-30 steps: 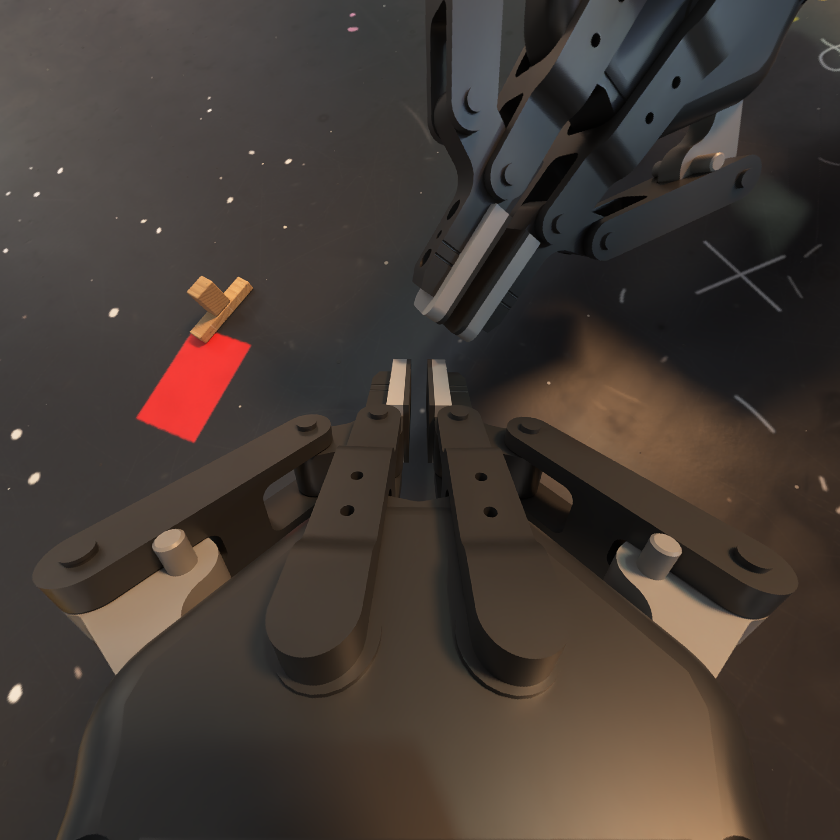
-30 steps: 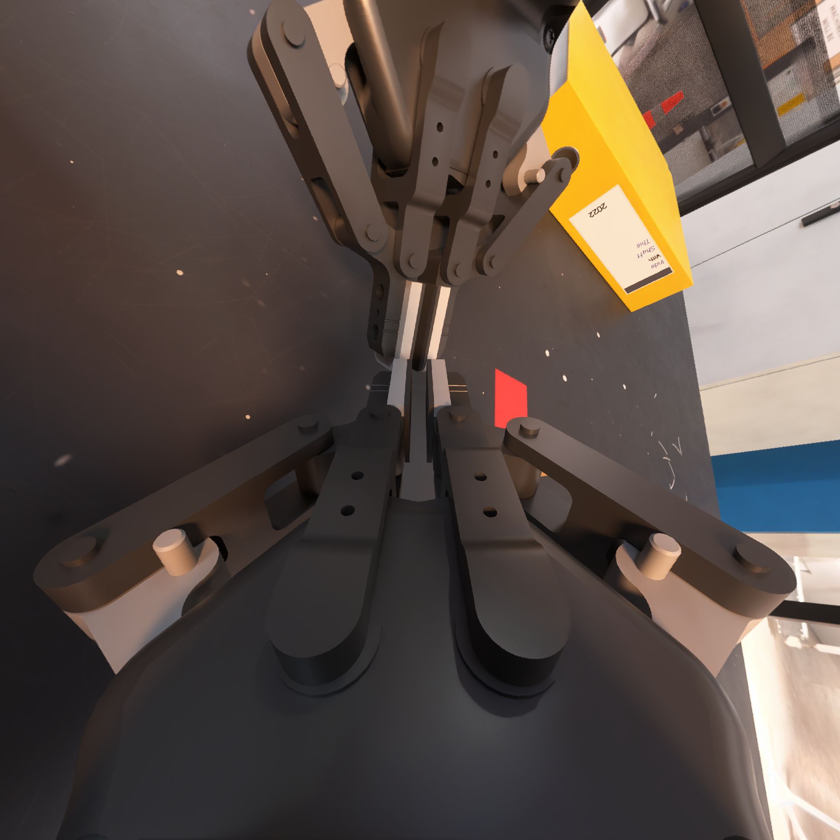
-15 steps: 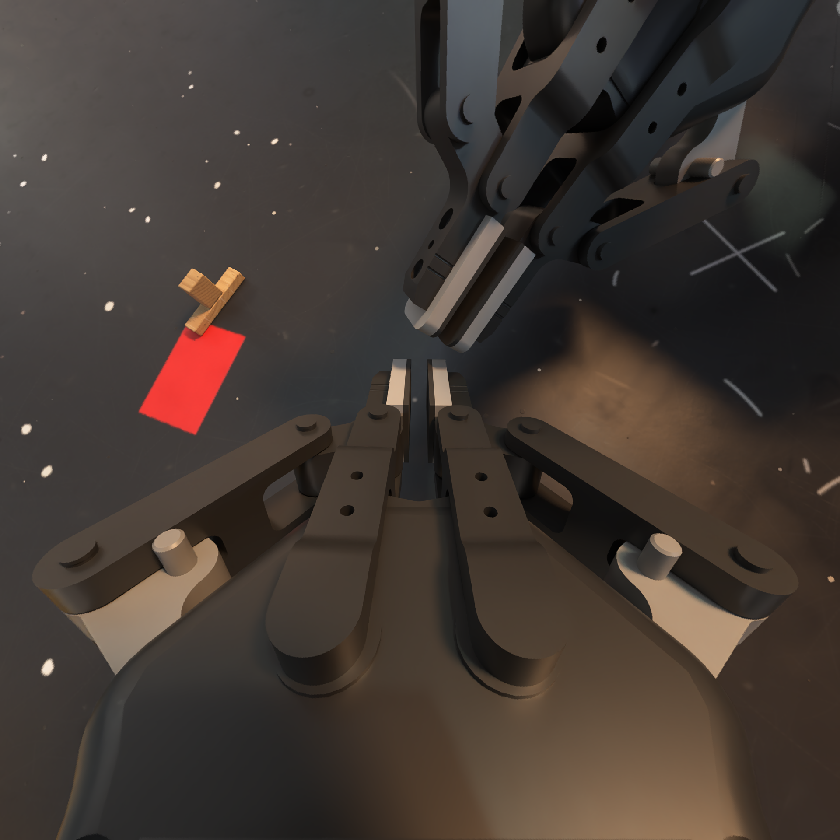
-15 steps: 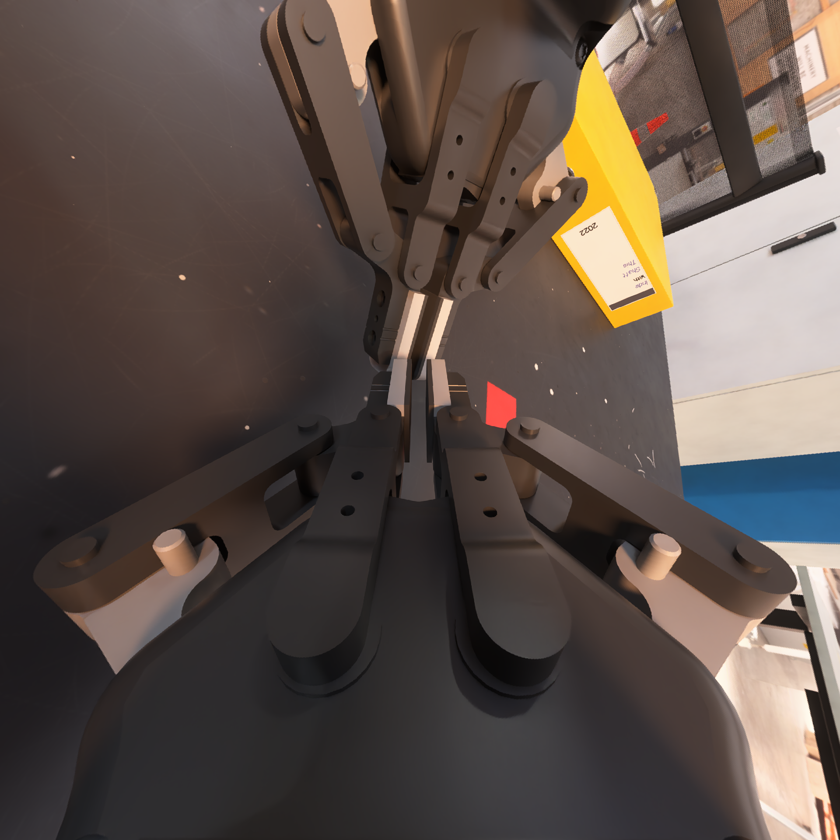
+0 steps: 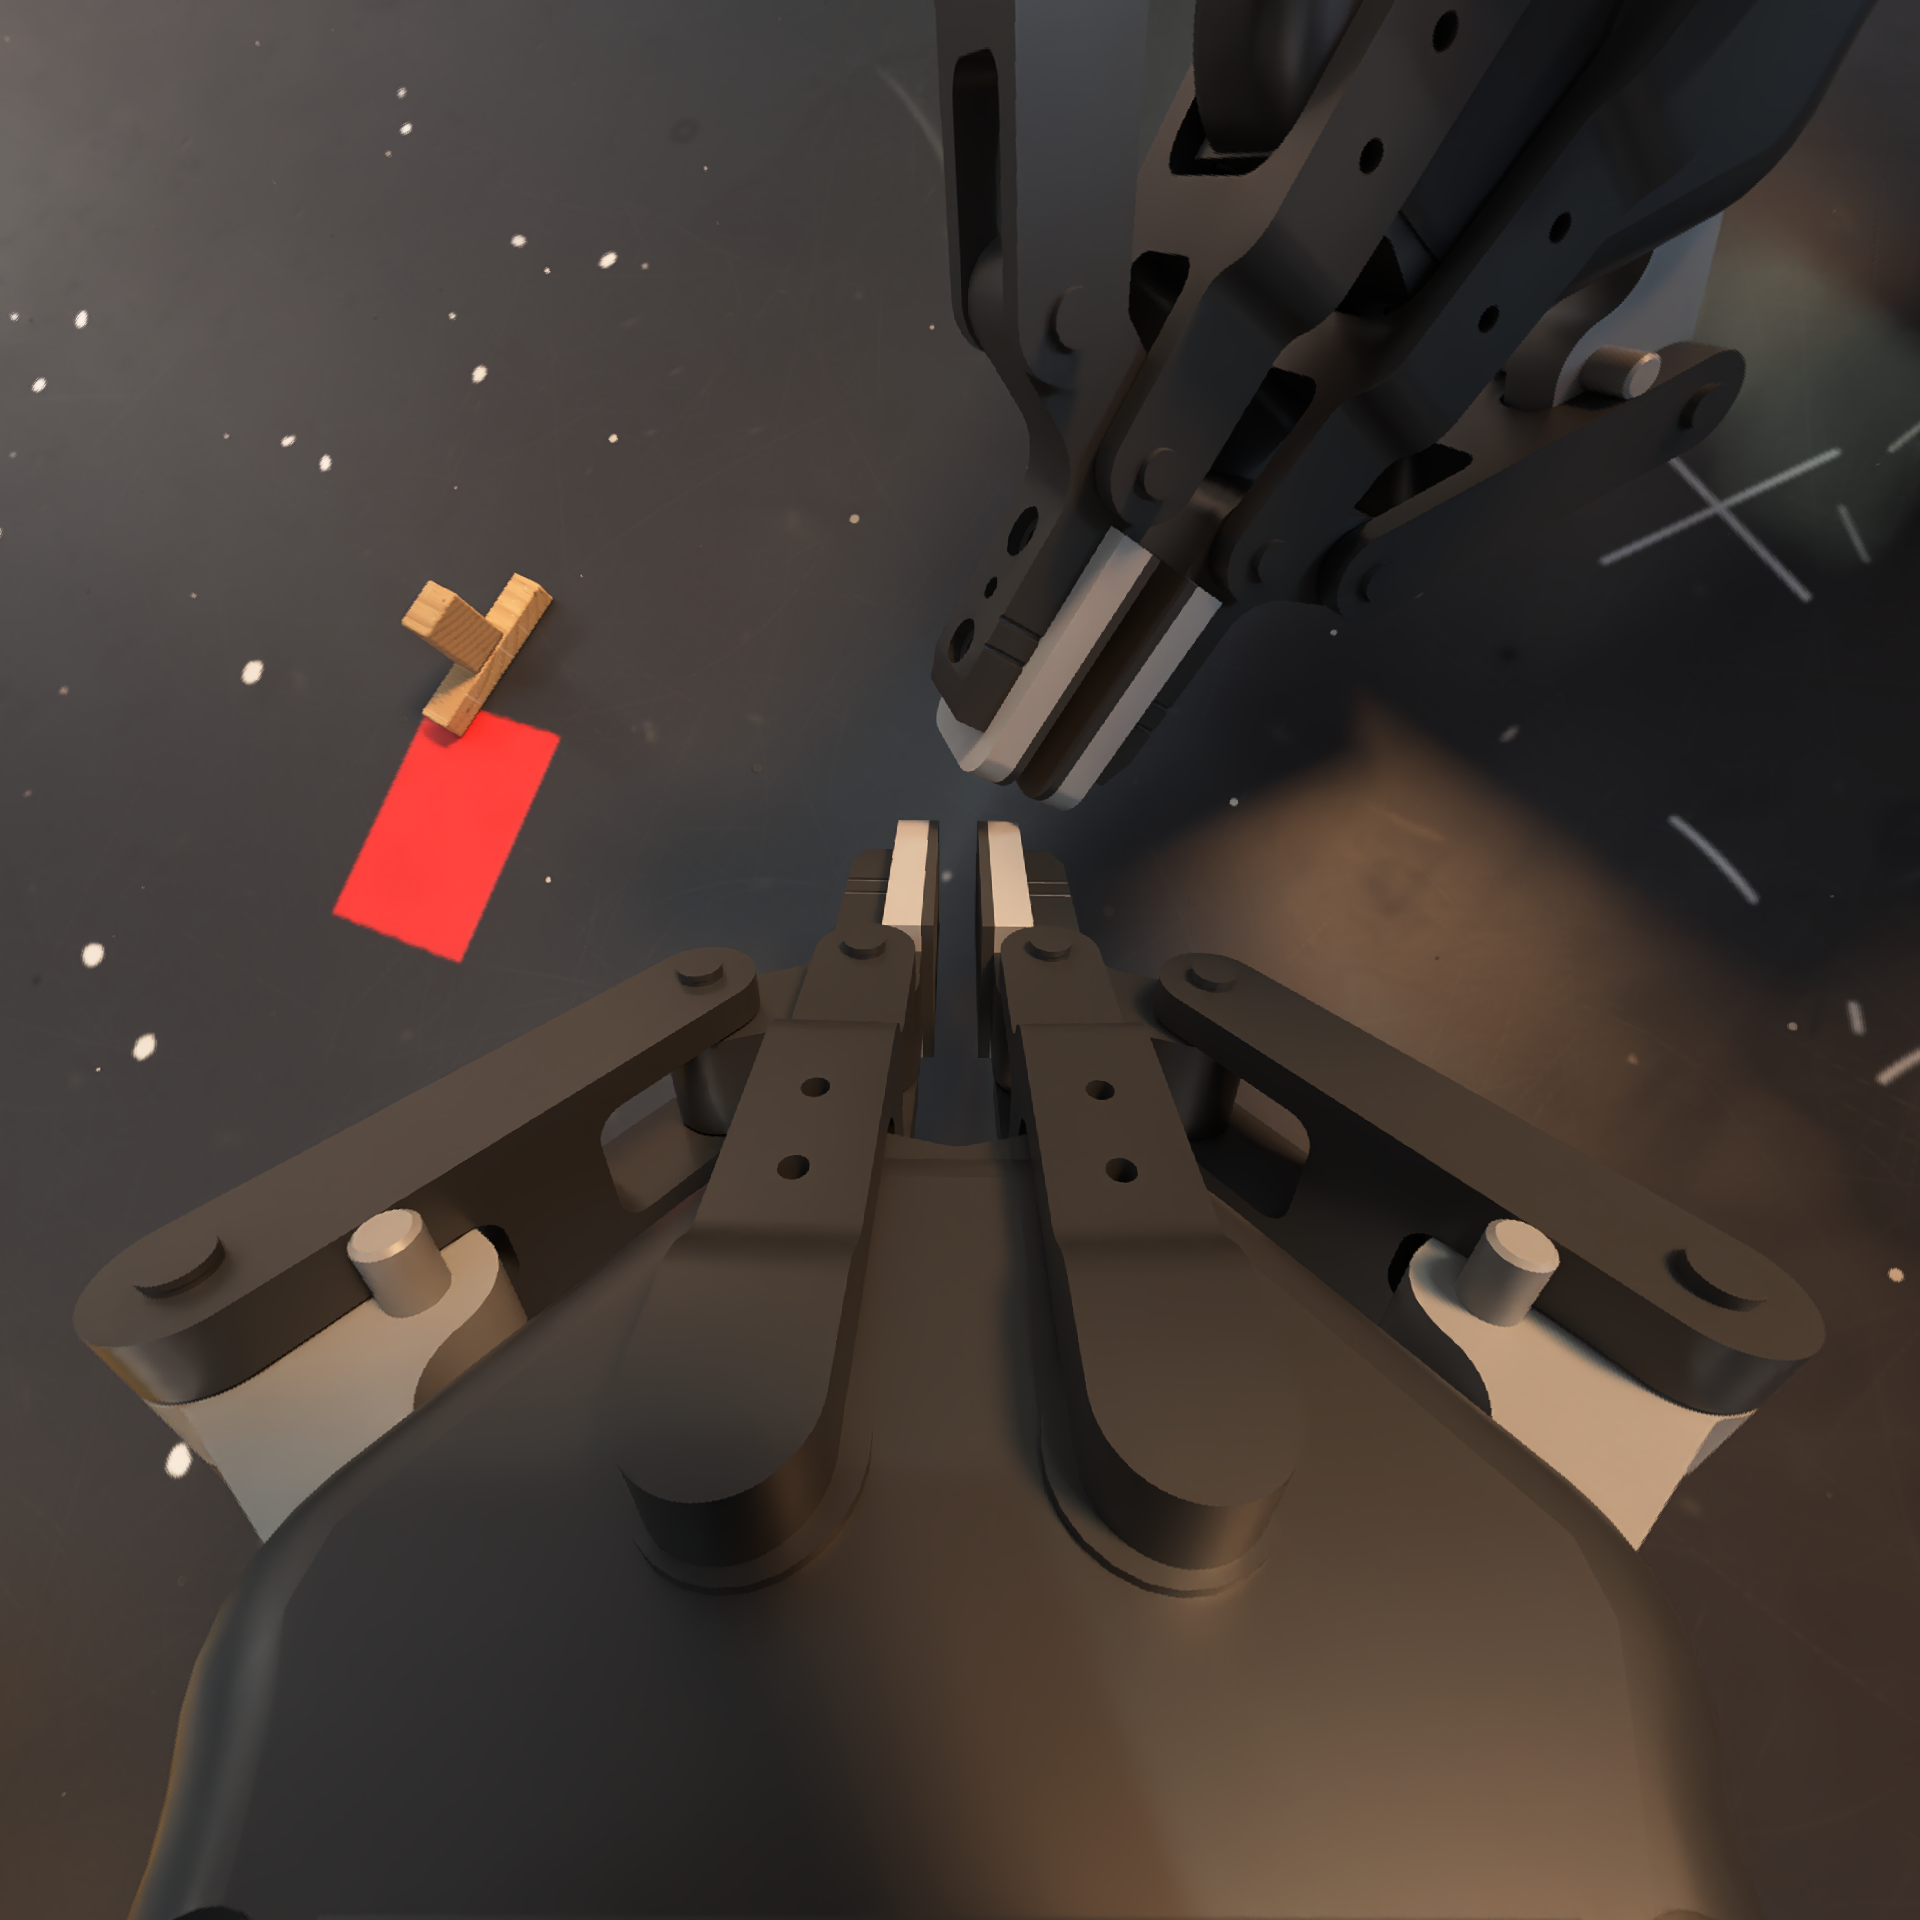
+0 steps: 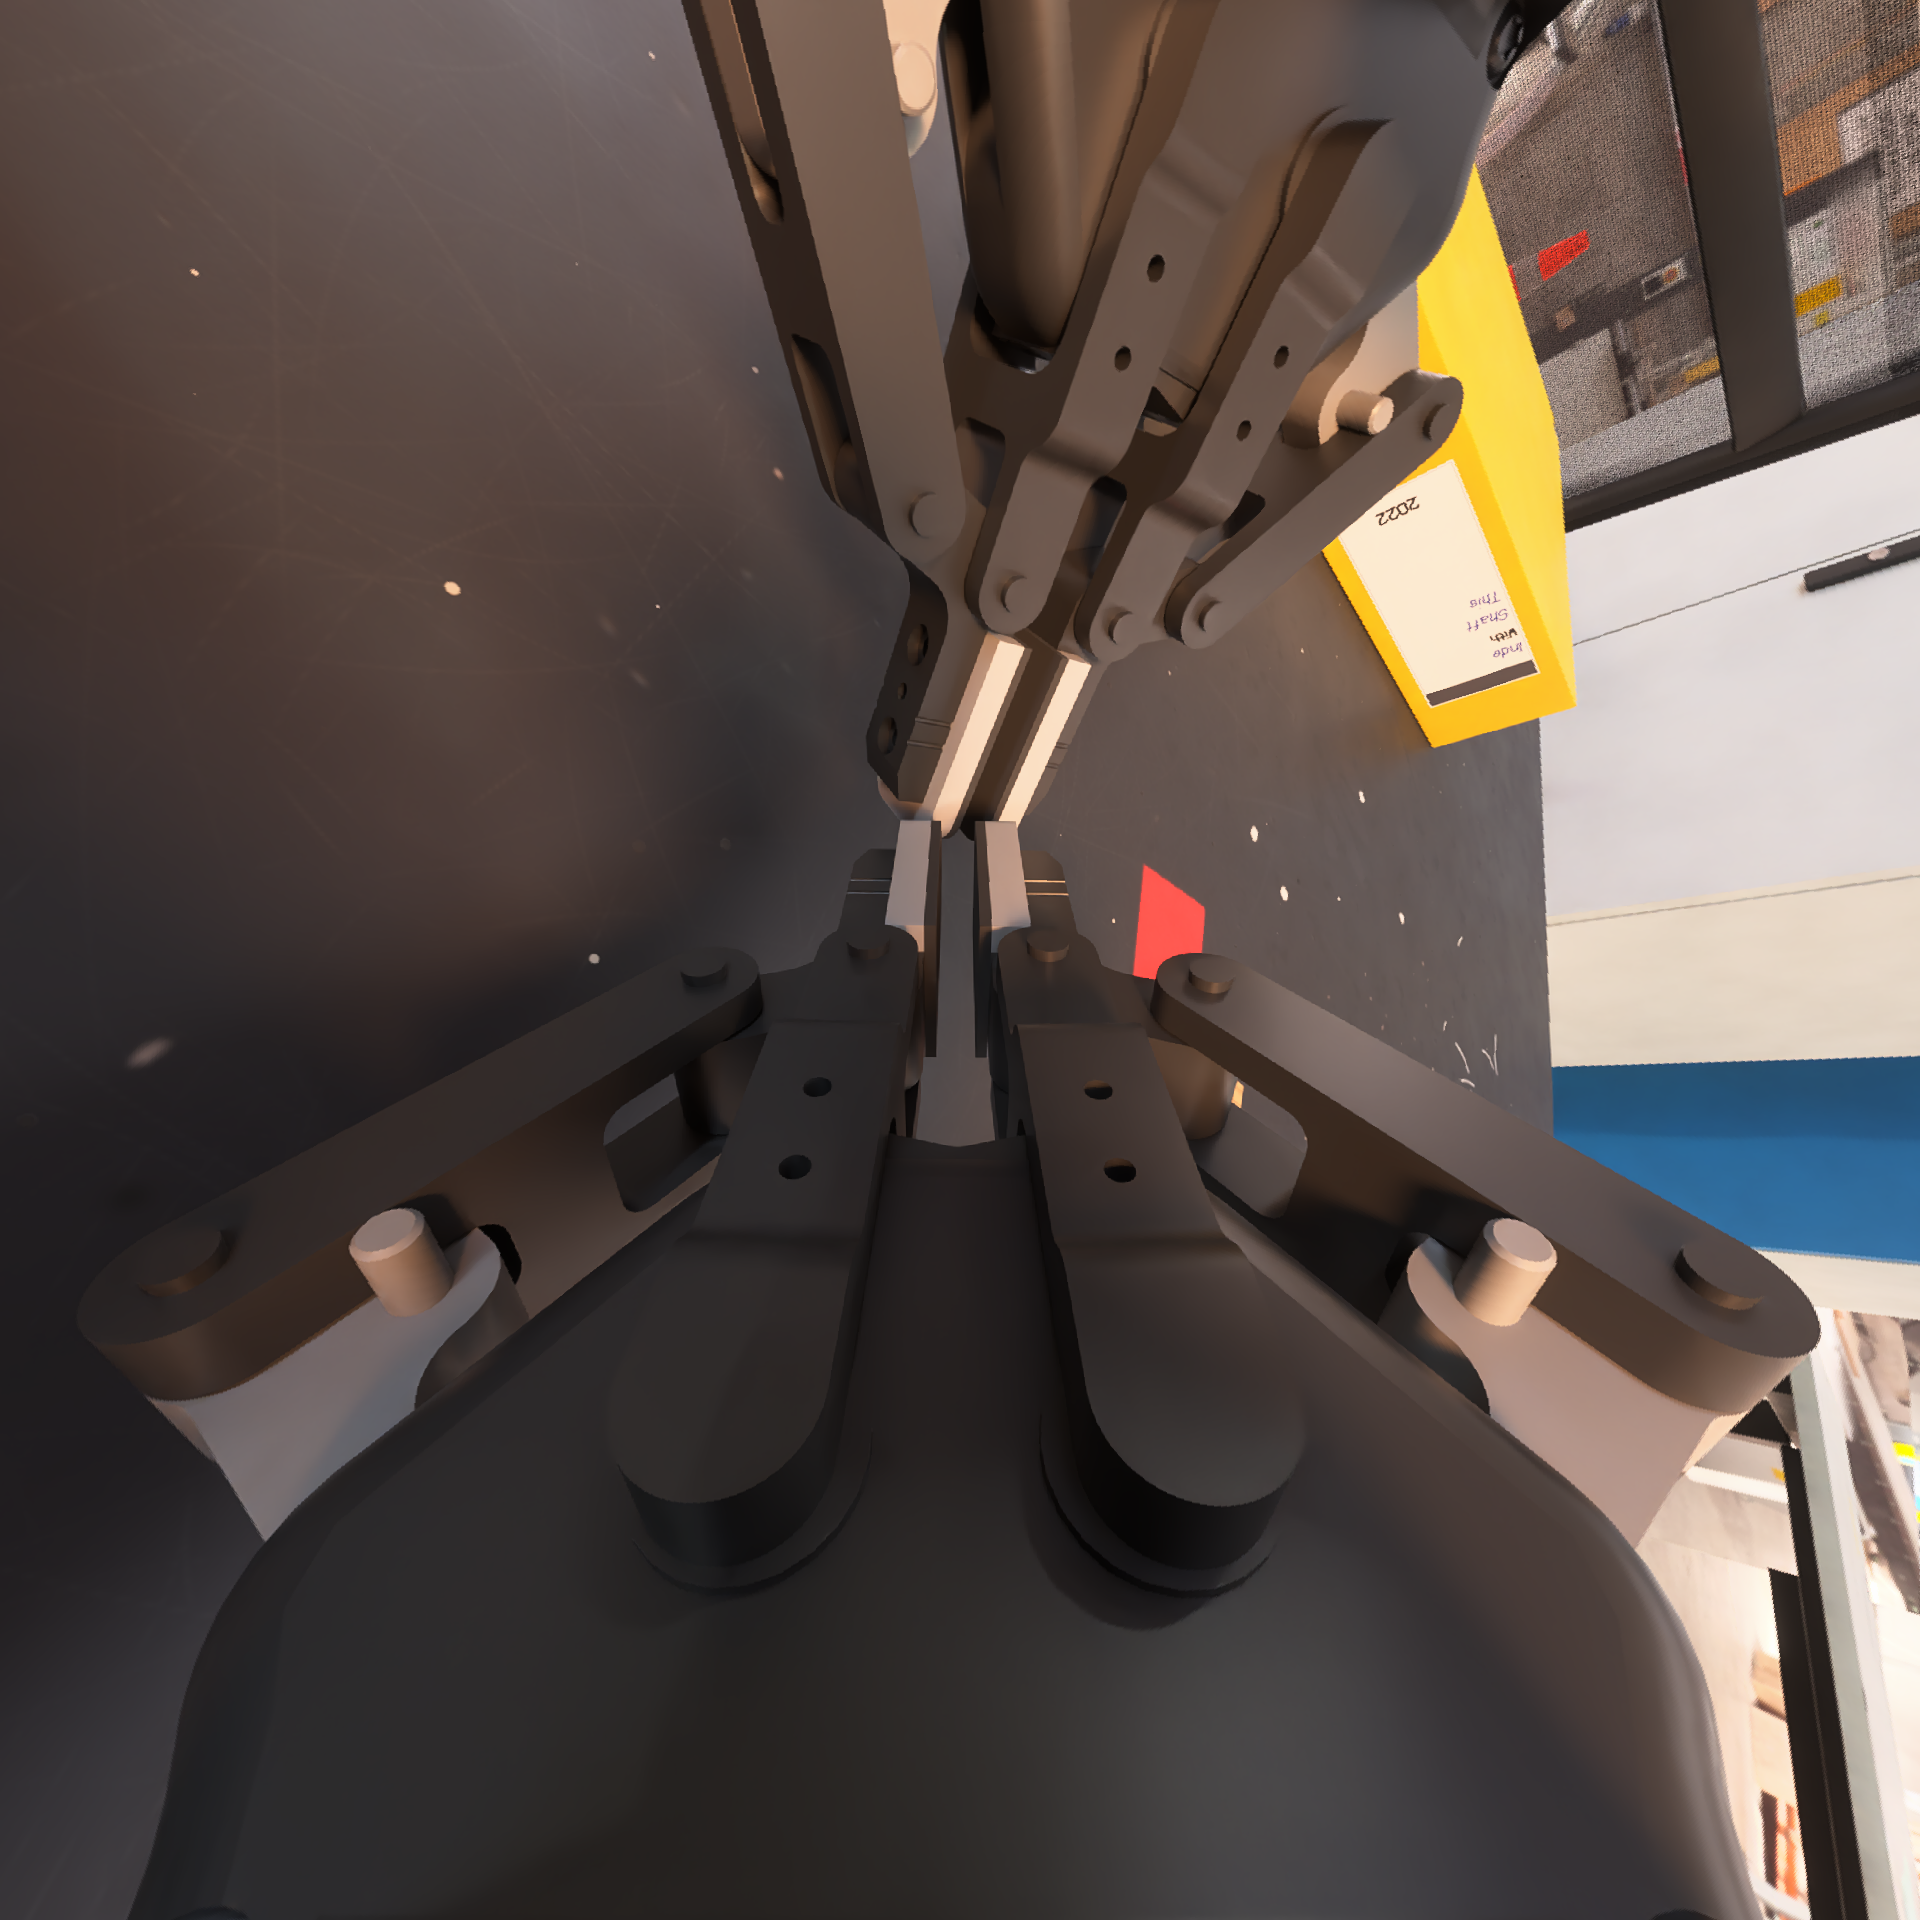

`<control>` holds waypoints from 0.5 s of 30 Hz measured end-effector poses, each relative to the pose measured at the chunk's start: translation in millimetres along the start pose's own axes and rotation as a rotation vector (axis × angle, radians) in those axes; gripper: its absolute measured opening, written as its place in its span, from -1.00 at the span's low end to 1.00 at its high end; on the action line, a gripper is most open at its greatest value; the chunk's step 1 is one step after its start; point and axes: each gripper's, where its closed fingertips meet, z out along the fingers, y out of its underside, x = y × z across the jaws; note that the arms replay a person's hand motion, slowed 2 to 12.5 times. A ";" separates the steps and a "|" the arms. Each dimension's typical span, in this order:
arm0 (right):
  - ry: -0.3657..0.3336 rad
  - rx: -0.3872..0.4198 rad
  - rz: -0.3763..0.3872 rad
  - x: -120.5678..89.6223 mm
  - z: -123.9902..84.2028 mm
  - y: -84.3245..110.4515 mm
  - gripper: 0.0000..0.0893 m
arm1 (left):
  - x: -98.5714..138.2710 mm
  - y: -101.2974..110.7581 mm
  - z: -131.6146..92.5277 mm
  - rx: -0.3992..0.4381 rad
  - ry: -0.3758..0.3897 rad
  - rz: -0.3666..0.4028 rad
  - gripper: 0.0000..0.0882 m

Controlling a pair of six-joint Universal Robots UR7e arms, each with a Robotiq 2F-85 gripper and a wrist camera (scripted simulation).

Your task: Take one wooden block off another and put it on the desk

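Wooden blocks first: I can see two wooden blocks stacked on the dark desk in my left wrist view, well off to the left of both arms. The upper block stands on end on the lower block, which is the longer one and rests flat on the desk. The lower block's near end just meets the far corner of a red rectangle that lies flat on the desk. Neither arm touches the stack.

My left gripper hangs above bare desk with its fingers drawn nearly together, only a thin slit between the pale pads and nothing in it. The right gripper comes in from the upper right of that view, its tips close to mine but apart from them, angled down toward the desk.

From the right wrist view, the right gripper also has its fingers clenched to a narrow gap, empty. The left gripper reaches down from the top of that view, tips nearly meeting the right one's. A slice of the red rectangle shows just right of the fingers; the blocks are hidden from this side. Farther back on the desk, toward its edge, a yellow box with a pale label stands, partly behind the left gripper's linkage.
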 end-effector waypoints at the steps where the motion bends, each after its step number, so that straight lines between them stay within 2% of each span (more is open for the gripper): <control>1: -0.002 0.000 -0.002 -0.7 0.4 -0.3 -0.87 | 0.2 0.6 0.2 -0.005 0.000 0.001 -0.86; 15: -0.015 -0.001 -0.007 -4.5 3.7 -2.1 -0.87 | 1.2 7.1 5.1 -0.040 0.010 0.003 -0.86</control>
